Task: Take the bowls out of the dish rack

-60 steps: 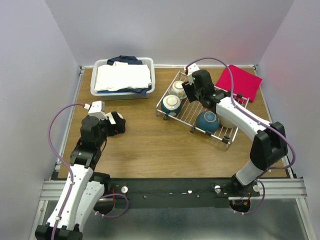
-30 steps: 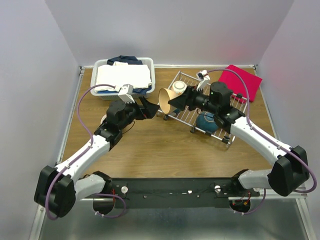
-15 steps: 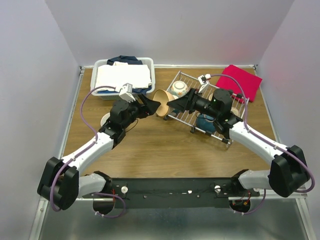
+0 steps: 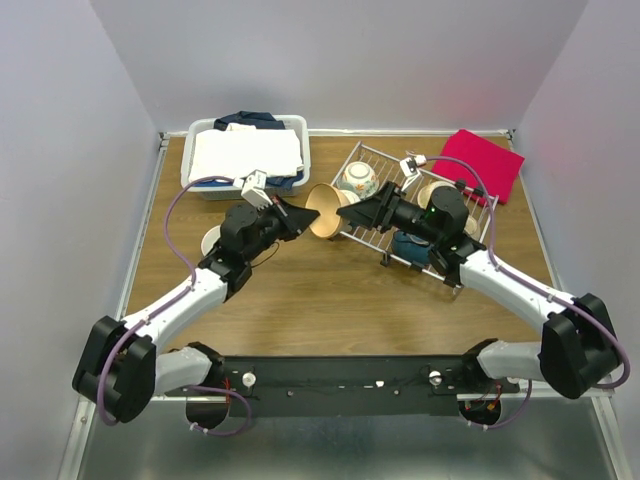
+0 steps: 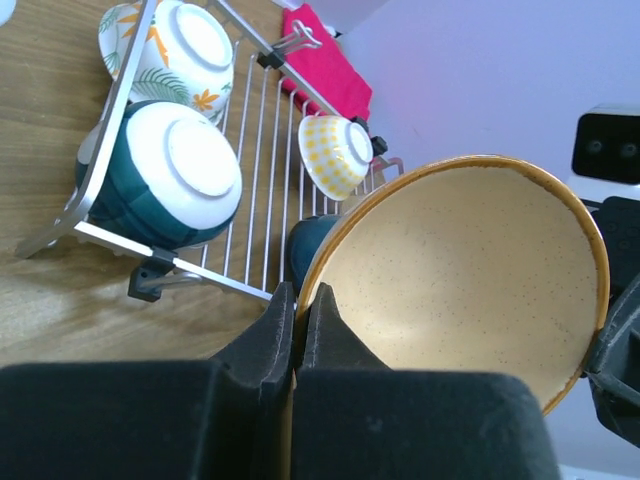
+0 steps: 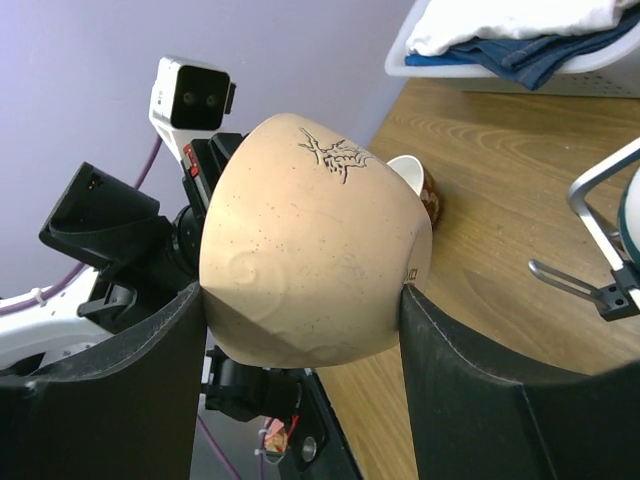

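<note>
A beige bowl (image 4: 323, 209) hangs on its side above the table, just left of the dish rack (image 4: 384, 165), with both grippers on it. My left gripper (image 4: 300, 214) is shut on its orange rim; in the left wrist view that gripper (image 5: 300, 298) pinches the beige bowl (image 5: 470, 270) at its edge. My right gripper (image 6: 305, 290) is shut around the outside of the beige bowl (image 6: 310, 260). In the dish rack (image 5: 260, 150) lie a floral bowl (image 5: 175, 50), an upturned teal bowl (image 5: 170, 175), a yellow-checked bowl (image 5: 335, 150) and a second teal bowl (image 4: 410, 245).
A small bowl (image 4: 212, 241) with a red outside stands on the table at the left, beside the left arm. A white bin (image 4: 247, 155) of cloth stands at the back left. A red cloth (image 4: 480, 163) lies at the back right.
The right gripper has carried the beige bowl leftward off the rack. The left gripper came in open from the left and has closed on the bowl's rim.
</note>
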`<state>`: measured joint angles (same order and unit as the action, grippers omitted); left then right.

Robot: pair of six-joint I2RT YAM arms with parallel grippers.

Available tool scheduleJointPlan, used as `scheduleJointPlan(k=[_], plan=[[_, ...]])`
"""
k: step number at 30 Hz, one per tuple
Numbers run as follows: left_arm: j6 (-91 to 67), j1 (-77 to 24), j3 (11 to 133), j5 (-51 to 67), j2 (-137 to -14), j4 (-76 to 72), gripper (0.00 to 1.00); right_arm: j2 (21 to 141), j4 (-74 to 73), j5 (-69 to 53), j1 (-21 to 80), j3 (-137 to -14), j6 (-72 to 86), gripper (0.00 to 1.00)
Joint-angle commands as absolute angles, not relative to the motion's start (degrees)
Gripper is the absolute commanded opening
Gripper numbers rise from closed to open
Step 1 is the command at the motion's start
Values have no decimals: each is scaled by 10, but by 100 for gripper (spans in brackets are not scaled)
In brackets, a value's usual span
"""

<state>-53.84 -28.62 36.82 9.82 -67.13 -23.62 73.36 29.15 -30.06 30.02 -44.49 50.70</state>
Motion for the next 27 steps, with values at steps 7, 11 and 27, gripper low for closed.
scheduleJointPlan(k=[7,11,27], plan=[[-414,-282,390,-52,-583,-35,0,659,203,-253,305,-453,410,95],[-365,-276,427,-107,-557,75,0,650,106,-221,305,-485,327,99],[-316,-58,466,-125,-544,295,0,650,-36,-156,305,-516,235,100]])
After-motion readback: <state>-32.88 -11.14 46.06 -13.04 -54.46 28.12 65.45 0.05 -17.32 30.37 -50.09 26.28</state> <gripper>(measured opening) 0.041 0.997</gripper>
